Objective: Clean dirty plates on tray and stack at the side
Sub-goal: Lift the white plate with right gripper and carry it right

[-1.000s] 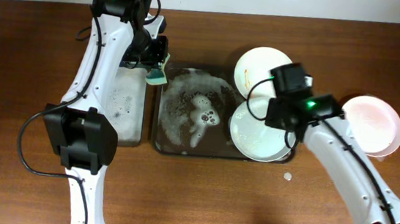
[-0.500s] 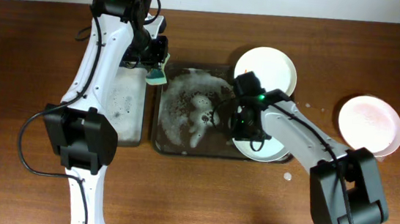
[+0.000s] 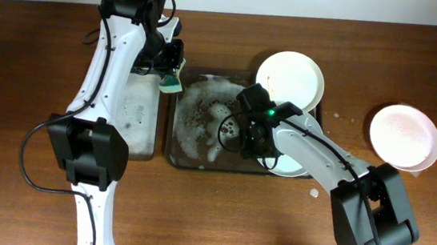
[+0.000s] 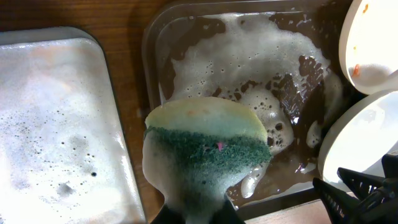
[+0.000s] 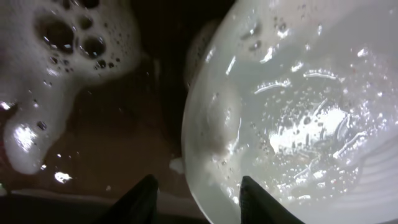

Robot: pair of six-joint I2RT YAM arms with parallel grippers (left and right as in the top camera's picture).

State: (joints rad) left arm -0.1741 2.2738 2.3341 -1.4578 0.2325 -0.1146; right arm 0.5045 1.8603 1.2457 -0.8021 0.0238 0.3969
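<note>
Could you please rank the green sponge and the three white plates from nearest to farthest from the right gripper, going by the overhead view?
1. Wet plate, at the tray's right end, its rim between the right gripper's open jaws.
2. Orange-smeared plate, at the tray's far right corner.
3. Green sponge, over the tray's far left corner.
4. Lone plate, on the table at the far right.

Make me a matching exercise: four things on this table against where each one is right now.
Things:
1 sponge
2 smeared plate
3 wet plate
4 pinkish plate

Places:
A on the bare table, right of the tray
B in the shut left gripper
C rim inside the open right gripper
D far right corner of the tray

Pairs: 1-B, 2-D, 3-C, 4-A
</note>
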